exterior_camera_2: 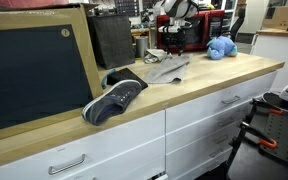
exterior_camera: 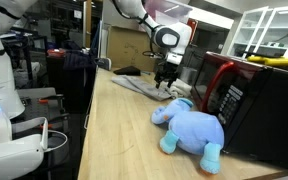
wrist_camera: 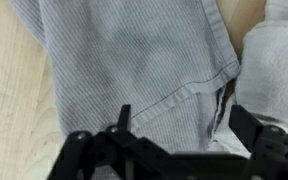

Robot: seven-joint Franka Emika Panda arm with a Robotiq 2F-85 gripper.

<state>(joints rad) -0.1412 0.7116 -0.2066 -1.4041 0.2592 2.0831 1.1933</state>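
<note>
Left of the jaws lies bare wooden counter (wrist_camera: 14, 90), so that side gives the gripper (wrist_camera: 179, 130) free room to come down. The jaws stand apart, holding nothing, just above the grey cloth (wrist_camera: 144, 60), which lies flat on the counter beneath and between them, its stitched hem running slantwise across the gap. I judge a pinch works best straight down over that hem, where the fabric is thickest, with the fingers pressed to the wood before closing. Right of the jaws a white fabric bundle (wrist_camera: 279, 50) lies close by, so the right finger should stay off it.
</note>
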